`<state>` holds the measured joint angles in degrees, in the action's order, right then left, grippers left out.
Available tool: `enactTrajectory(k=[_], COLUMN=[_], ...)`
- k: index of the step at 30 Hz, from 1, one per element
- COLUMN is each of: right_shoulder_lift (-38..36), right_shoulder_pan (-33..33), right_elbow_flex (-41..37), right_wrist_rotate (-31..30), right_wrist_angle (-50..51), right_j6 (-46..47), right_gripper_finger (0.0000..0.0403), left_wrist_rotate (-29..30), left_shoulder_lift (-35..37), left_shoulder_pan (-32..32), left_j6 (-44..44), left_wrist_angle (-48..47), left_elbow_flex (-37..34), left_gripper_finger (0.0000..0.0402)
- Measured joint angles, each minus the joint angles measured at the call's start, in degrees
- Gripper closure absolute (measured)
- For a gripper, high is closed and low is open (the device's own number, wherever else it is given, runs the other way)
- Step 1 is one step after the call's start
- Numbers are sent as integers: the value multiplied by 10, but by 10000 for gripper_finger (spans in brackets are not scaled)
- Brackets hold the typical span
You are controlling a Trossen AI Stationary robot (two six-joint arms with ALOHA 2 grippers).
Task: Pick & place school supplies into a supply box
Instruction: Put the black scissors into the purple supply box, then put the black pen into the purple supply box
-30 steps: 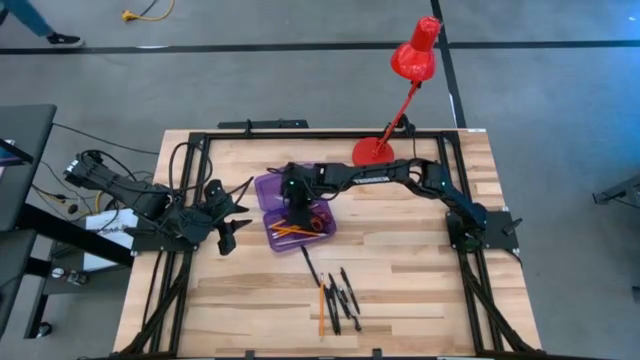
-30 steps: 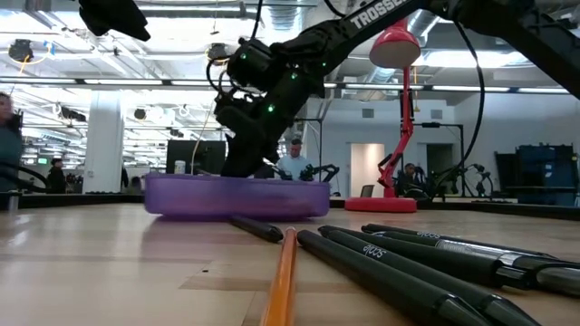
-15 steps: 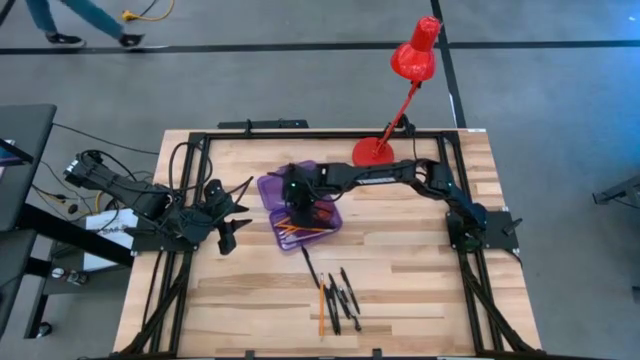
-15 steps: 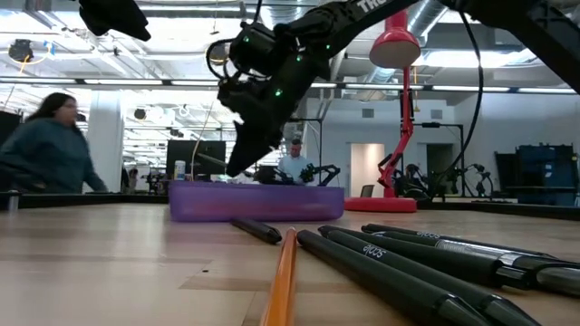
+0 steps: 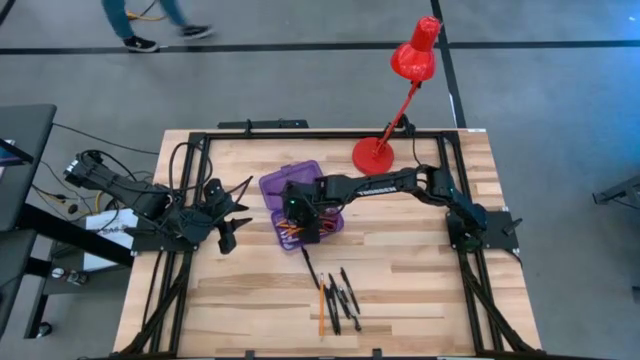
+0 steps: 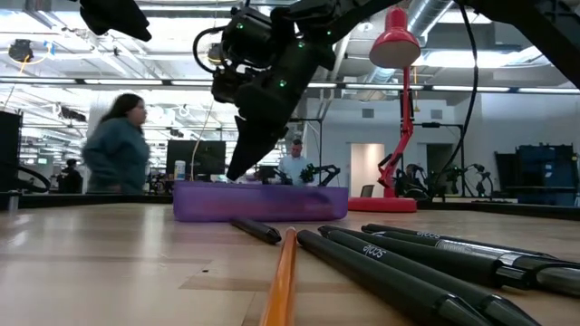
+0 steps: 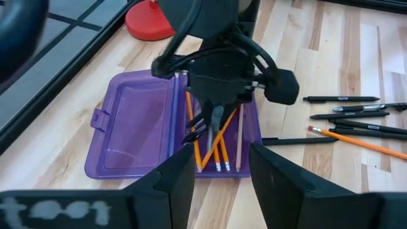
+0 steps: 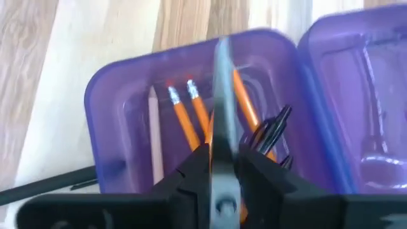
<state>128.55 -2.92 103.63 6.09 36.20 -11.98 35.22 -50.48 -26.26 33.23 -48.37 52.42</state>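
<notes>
Purple supply box [image 7: 152, 127] beneath right gripper [image 7: 215, 121]

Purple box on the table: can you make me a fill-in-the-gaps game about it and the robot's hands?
1. The translucent purple plastic box lies with its lid ____.
2. Inside it lie thin ____ pencils.
3. The right hand hangs over the purple ____.
4. The left hand waits at the table's left side with its fingers ____.
Missing words: open; orange; box; open.
</notes>
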Motion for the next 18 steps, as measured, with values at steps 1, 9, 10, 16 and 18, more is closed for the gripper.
enactTrajectory(k=[1,9,10,16,18], right_shoulder_lift=[0,-6,-11,-82,-106], right_shoulder_pan=[-1,-2,-3,3,7], right_elbow_flex=[0,0,-1,1,0], right_wrist_rotate=[2,13,14,-22,-32], right_wrist_angle=[4,22,26,66,89], right_j6=[5,44,47,55,64], right_gripper_finger=[316,241,231,201,199], left_wrist_rotate=[0,0,-1,-4,-4], left_shoulder_lift=[0,0,0,0,0], left_shoulder_pan=[0,0,0,0,0], left_j6=[0,-4,-4,-16,-21], left_wrist_angle=[0,0,0,1,4], left_elbow_flex=[0,0,0,0,0], left_gripper_finger=[264,264,264,264,264])
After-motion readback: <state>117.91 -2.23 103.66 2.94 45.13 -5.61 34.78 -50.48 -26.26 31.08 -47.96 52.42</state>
